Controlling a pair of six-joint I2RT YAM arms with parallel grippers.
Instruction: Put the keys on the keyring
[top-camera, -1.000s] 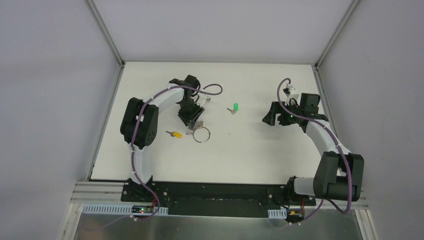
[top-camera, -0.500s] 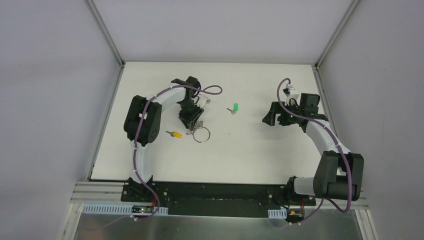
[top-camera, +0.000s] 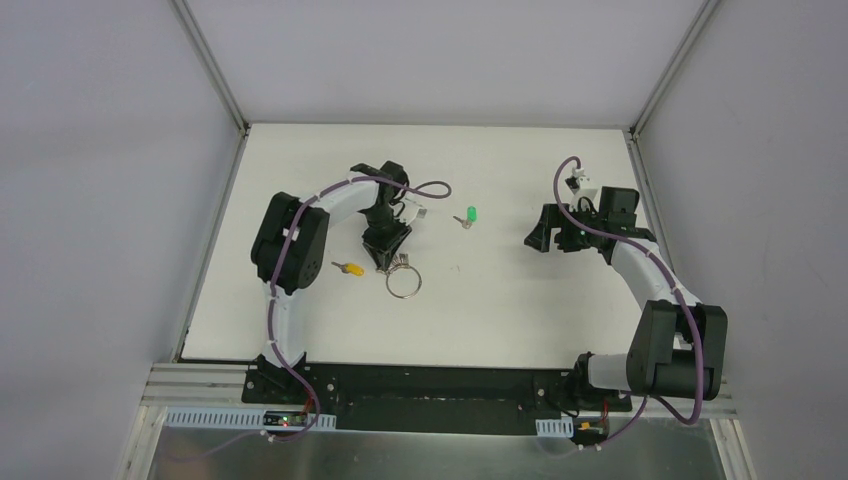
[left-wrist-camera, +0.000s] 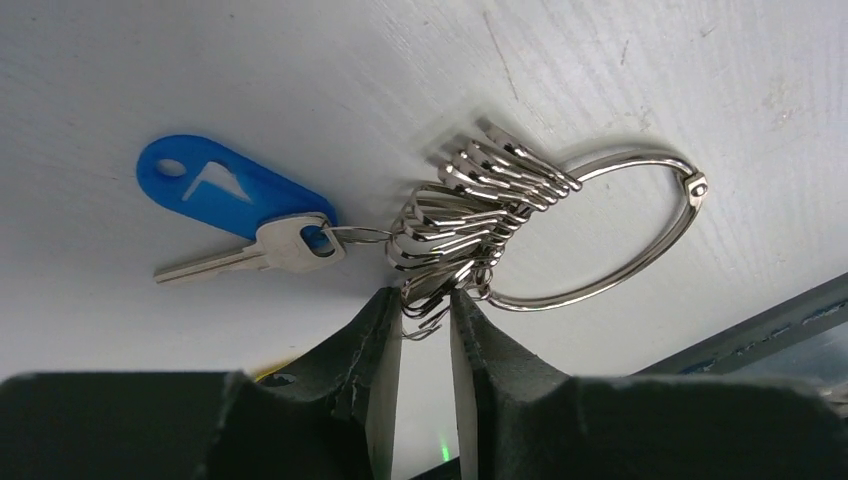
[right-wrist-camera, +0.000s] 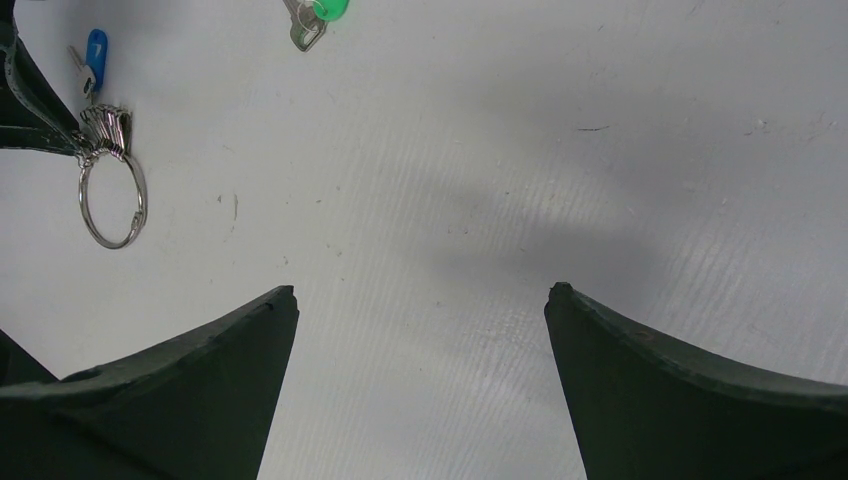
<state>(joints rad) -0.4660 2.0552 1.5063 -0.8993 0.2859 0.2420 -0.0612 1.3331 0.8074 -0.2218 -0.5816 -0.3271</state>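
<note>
We judge the step in hand to be securing the keyring (left-wrist-camera: 690, 187) so that the loose keys can be threaded onto it. In the left wrist view the left hand (left-wrist-camera: 422, 320) stands narrow at the bottom centre. Its fingertips straddle the lowest loops of the fan of silver clips (left-wrist-camera: 470, 215), but we cannot tell whether the pads are pressing on them. The ring lies flat on the worktop (top-camera: 500, 300) to the right of the fan, its clasp at the far right, and the blue-tagged key (left-wrist-camera: 225, 190) trails off to the left. To do this well, we want the pinch close to the ring wire, not on one stray clip, or the bundle may swivel and slip. We also want the clasp left clear and facing the other arm. The green key (top-camera: 468, 216) lies just right of centre in the top view, and the yellow key (top-camera: 349, 268) lies left of the ring. Both are off the ring. The right hand (right-wrist-camera: 420, 290) gapes wide over bare worktop and holds nothing; we think it is better placed to fetch the green key.
</note>
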